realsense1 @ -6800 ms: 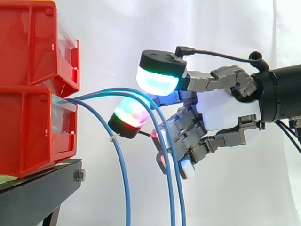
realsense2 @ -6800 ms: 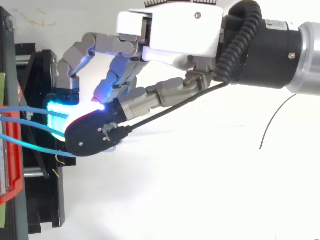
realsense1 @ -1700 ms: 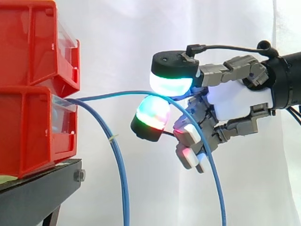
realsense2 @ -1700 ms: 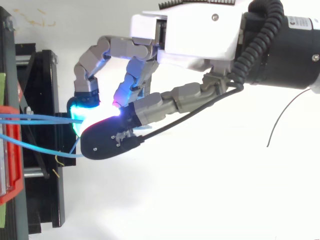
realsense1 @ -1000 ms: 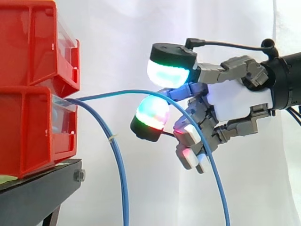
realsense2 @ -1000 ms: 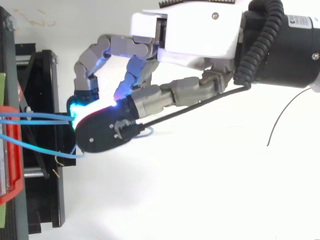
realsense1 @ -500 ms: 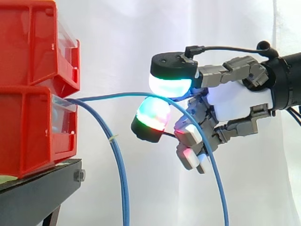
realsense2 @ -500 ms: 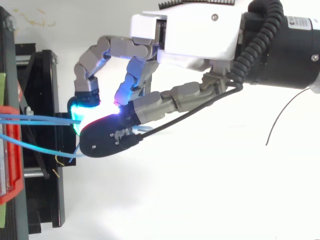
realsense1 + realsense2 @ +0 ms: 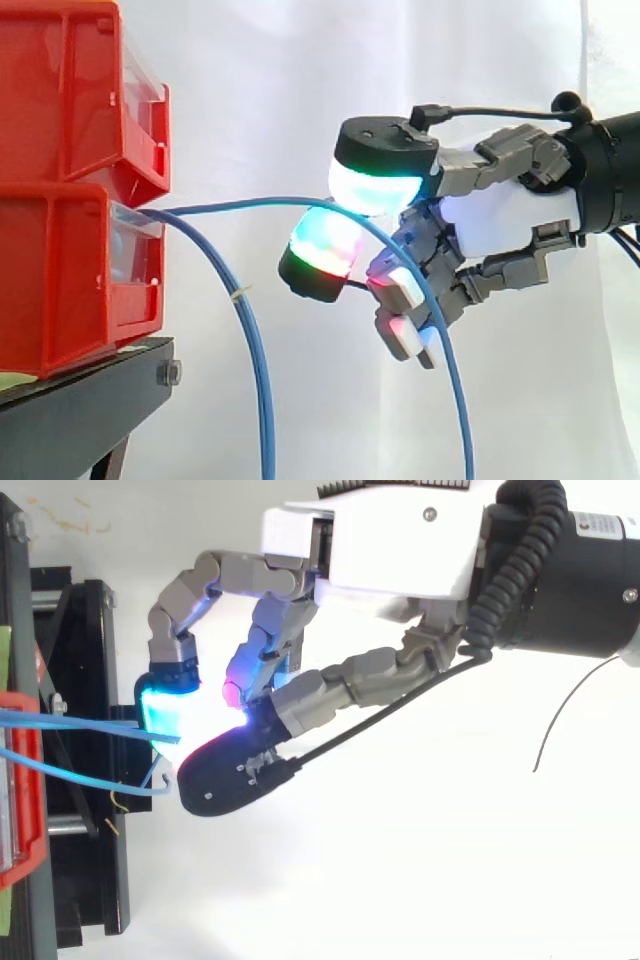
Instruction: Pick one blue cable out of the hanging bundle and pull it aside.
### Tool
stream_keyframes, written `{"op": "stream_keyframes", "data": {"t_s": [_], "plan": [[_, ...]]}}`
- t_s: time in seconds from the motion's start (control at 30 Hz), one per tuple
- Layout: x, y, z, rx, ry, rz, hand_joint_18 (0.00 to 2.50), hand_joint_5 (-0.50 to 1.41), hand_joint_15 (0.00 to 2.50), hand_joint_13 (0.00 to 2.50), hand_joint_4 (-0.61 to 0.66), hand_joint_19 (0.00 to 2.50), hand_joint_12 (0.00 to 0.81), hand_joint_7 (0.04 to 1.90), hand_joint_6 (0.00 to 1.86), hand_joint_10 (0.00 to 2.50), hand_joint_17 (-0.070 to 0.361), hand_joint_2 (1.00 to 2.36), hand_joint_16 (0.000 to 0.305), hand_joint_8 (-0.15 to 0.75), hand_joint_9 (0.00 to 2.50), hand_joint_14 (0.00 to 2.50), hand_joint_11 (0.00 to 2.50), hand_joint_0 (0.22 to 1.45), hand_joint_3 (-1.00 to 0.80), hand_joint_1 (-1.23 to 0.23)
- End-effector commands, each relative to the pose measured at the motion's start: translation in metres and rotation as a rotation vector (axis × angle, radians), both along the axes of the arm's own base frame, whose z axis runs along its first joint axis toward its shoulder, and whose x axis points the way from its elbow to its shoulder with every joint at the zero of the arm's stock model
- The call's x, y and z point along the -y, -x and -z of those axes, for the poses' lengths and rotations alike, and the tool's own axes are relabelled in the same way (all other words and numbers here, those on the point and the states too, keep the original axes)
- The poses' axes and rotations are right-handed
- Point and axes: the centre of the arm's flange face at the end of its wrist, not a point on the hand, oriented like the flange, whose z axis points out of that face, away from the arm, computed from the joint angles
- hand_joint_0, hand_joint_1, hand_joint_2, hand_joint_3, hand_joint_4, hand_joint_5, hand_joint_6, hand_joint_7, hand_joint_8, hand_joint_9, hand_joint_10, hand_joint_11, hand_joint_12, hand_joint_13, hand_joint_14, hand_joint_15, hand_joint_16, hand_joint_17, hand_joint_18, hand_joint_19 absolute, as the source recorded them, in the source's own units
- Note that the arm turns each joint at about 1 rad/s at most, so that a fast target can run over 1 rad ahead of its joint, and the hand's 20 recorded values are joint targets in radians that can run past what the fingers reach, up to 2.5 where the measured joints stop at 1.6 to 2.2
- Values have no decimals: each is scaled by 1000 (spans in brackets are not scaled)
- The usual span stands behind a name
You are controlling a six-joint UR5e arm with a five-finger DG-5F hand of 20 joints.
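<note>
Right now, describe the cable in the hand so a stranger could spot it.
Start at the stacked red bins on the left of the side view. The held cable, blue, leaves the lower bin and arches out right into the hand's pinch before dropping, while the other two blue cables fall steeply close beside the bins.

Glossy red plastic bins (image 9: 60, 270), smooth blue cable (image 9: 256, 380), matt black stand (image 9: 70, 410).

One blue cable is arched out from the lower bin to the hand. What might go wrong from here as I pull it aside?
1. The held blue cable passes between the hand's glowing pads over a short contact, so it may slip out.
2. It runs fairly straight back to the lower red bin. More pull might tug the bin on its stand.
</note>
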Motion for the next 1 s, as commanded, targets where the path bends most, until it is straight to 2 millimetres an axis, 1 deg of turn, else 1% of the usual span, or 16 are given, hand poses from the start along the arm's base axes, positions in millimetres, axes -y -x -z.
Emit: {"op": "stream_keyframes", "data": {"t_s": [0.0, 0.13, 0.23, 0.37, 0.47, 0.7, 0.73, 0.77, 0.8, 0.83, 0.97], "plan": [[0, 0, 0, 0, 0, 0, 864, -165, 692, 974, -12, 773, 339, 801, 917, 21, 101, 1000, 45, 254, 1112, 24, 796, 676, -500, -824], [0, 0, -1, 1, 0, 0, 869, -166, 697, 974, 0, 771, 337, 798, 918, 21, 102, 1000, 45, 247, 1112, 25, 802, 660, -500, -811], [0, 0, -1, 1, 0, 0, 868, -164, 707, 977, 8, 786, 343, 801, 917, 21, 102, 1000, 45, 252, 1121, 26, 802, 609, -500, -790], [0, 0, -1, 1, 0, 0, 863, -161, 712, 986, 18, 794, 359, 803, 915, 18, 109, 1000, 48, 276, 1136, 25, 799, 539, -500, -719], [0, 0, 1, -2, 0, 0, 858, -156, 714, 990, 19, 798, 370, 807, 911, 19, 113, 1000, 50, 288, 1147, 24, 791, 513, -500, -670], [0, 0, 1, -2, 0, 0, 852, -145, 710, 989, 19, 808, 373, 830, 904, 20, 115, 1000, 51, 291, 1161, 24, 785, 506, -500, -655], [0, 0, 1, -2, -1, 1, 847, -140, 711, 991, 12, 802, 372, 850, 900, 21, 114, 1000, 51, 288, 1164, 22, 791, 513, -500, -648], [0, 0, 1, -2, -1, 1, 831, -138, 720, 984, 2, 823, 362, 877, 897, 21, 109, 1000, 48, 283, 1162, 25, 790, 546, -500, -656], [0, 0, 1, -2, 1, 2, 829, -137, 727, 983, -2, 824, 357, 886, 897, 22, 108, 1001, 48, 274, 1166, 25, 799, 554, -484, -662], [0, 0, 1, -2, 1, 2, 827, -132, 716, 982, -22, 820, 355, 908, 897, 21, 106, 1007, 47, 274, 1176, 23, 798, 577, -414, -685], [0, 0, 0, 0, -1, 2, 840, -120, 719, 989, -47, 809, 354, 931, 913, 22, 105, 1018, 47, 263, 1192, 25, 805, 581, -236, -756]]}}
